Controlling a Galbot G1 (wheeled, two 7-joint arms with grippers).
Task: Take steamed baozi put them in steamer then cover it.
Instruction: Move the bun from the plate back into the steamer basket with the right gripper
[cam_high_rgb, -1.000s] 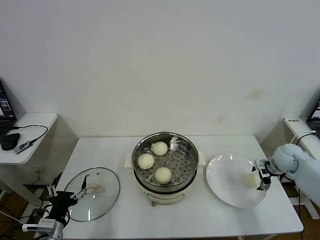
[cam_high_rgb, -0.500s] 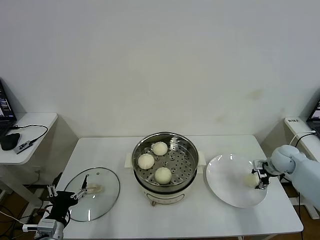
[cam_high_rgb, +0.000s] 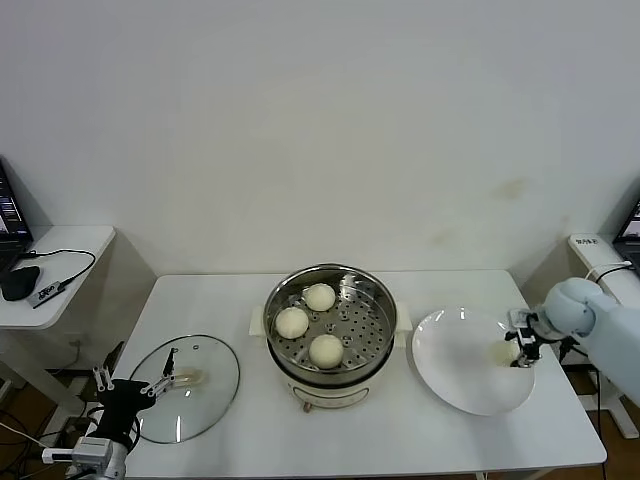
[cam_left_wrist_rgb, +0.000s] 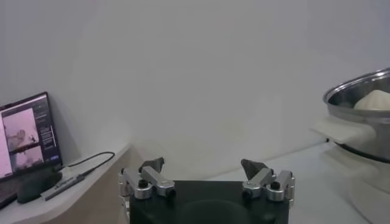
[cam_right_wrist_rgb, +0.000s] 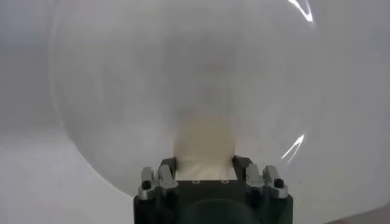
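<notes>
Cream dough now sits pinched between the right gripper (cam_right_wrist_rgb: 205, 165) jaws, which stood wide around it a second ago; they have clamped onto the last bun (cam_high_rgb: 503, 353) on the white plate (cam_high_rgb: 455, 378). Three buns (cam_high_rgb: 326, 350) lie unchanged in the steel steamer (cam_high_rgb: 375, 297). By the glass lid (cam_high_rgb: 205, 380), the left gripper (cam_left_wrist_rgb: 206, 173) stays parked, jaws spread.

three cream-white baozi (cam_high_rgb: 312, 322) sit in the uncovered steel steamer (cam_high_rgb: 372, 322); a fourth baozi (cam_high_rgb: 501, 353) lies on the plate (cam_high_rgb: 455, 365).
</notes>
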